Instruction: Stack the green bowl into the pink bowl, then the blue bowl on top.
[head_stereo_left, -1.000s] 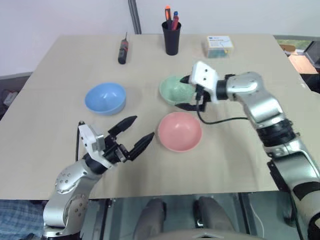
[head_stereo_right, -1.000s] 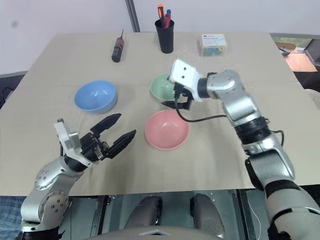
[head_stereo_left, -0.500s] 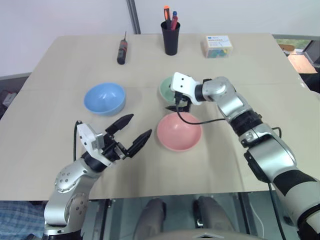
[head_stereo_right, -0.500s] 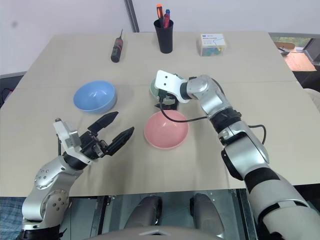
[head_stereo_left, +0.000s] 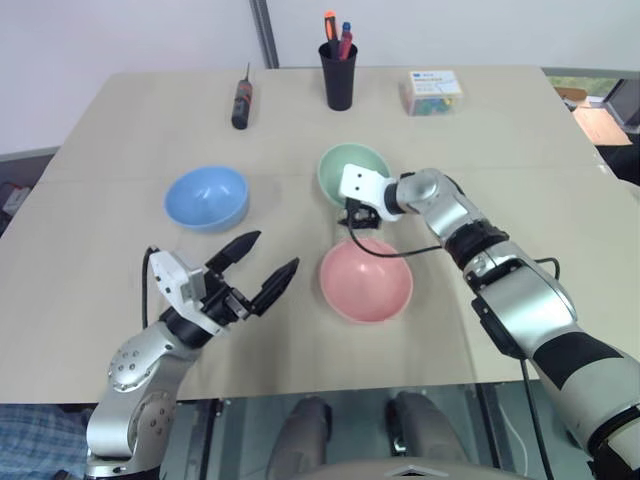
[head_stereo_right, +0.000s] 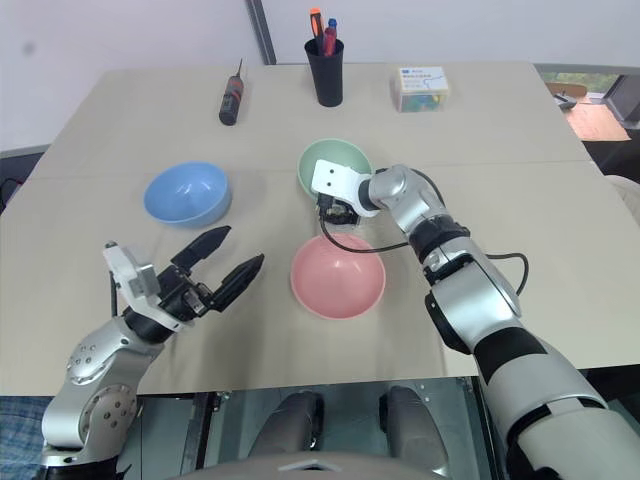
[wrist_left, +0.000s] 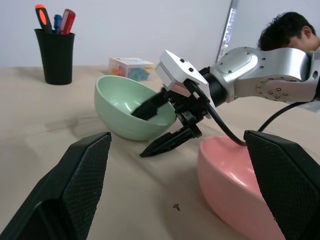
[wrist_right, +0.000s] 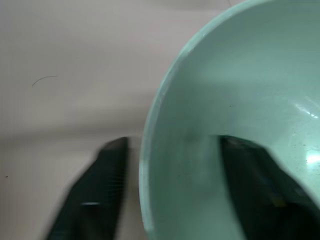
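Note:
The green bowl (head_stereo_left: 352, 167) stands upright mid-table, with the pink bowl (head_stereo_left: 366, 280) just in front of it and the blue bowl (head_stereo_left: 206, 197) off to the left. My right gripper (head_stereo_left: 351, 213) sits at the green bowl's near rim. It is open, one finger (wrist_right: 250, 185) inside the bowl (wrist_right: 235, 75) and the other finger (wrist_right: 97, 190) outside, with the rim between them and a small gap on each side. The left wrist view shows this straddle of the green bowl (wrist_left: 117, 102) too. My left gripper (head_stereo_left: 274, 252) hovers open and empty, left of the pink bowl.
At the table's far edge stand a black pen cup (head_stereo_left: 339, 75), a screwdriver (head_stereo_left: 240, 105) and a small clear box (head_stereo_left: 432, 92). A person's head (wrist_left: 287, 30) shows behind the table in the left wrist view. Bare tabletop lies to the right of the bowls.
My right gripper has dropped from over the green bowl to its near rim, and its fingers have narrowed across the rim. The pink bowl sits slightly nearer. The left arm has stayed put.

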